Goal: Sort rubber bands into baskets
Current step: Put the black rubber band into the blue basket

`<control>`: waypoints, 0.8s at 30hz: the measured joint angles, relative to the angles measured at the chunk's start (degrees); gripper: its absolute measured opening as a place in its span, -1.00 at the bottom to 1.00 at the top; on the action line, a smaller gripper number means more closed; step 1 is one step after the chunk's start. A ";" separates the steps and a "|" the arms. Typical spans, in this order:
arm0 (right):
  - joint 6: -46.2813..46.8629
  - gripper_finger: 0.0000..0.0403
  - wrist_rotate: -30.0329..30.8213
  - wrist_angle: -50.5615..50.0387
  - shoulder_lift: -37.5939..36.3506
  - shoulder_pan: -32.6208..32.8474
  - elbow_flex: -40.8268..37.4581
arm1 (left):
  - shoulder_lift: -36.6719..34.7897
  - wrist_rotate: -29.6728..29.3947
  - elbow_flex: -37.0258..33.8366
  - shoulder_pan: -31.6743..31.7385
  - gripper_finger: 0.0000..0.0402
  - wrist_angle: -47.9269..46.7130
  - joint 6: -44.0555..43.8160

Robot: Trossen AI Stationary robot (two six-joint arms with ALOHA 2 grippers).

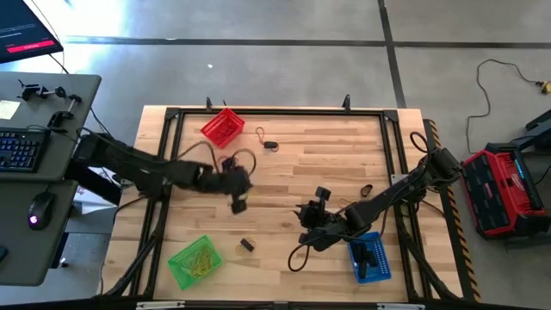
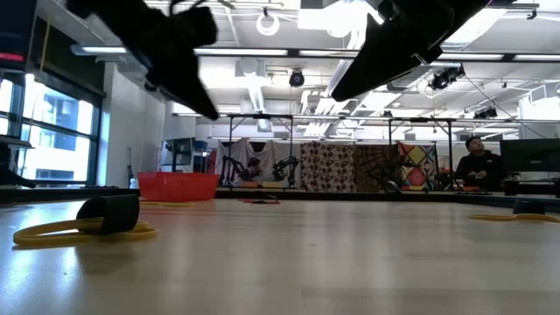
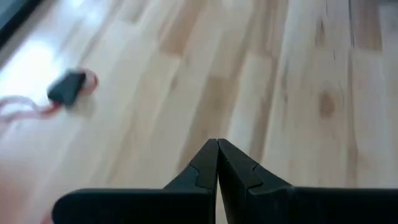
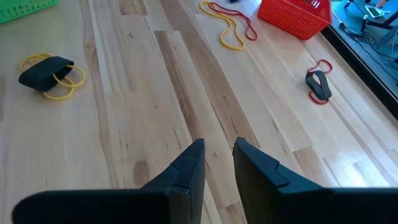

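On the table sit three baskets: red basket at eleven o'clock, green basket at seven, blue basket at five. Four rubber-band clumps lie loose, among them a black-and-yellow clump. My left gripper is pinched closed, empty; my right gripper is slightly parted, empty.

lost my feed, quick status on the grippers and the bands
Left gripper shut, empty, above bare wood. Right gripper part open, empty, near blue basket. Loose rubber bands on table, black one on yellow. Nothing in the way.

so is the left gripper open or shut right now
Shut: in its wrist view the left gripper shows both fingertips pressed together, nothing between them.
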 joint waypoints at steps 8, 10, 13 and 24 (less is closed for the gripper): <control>0.04 -0.64 0.02 -0.06 0.00 0.00 0.00 | 4.60 10.31 0.02 13.79 -1.00 10.50 9.72; 0.45 -0.64 0.02 -0.28 0.00 0.00 0.00 | 6.27 10.25 0.00 16.43 -1.00 11.38 10.74; 1.10 -0.64 0.02 -0.49 0.00 -0.04 0.00 | 8.60 7.38 0.00 19.91 -0.99 13.88 11.31; 1.12 -0.64 0.02 -0.63 0.00 -0.38 0.00 | 16.34 5.09 0.73 27.15 -0.63 20.61 14.21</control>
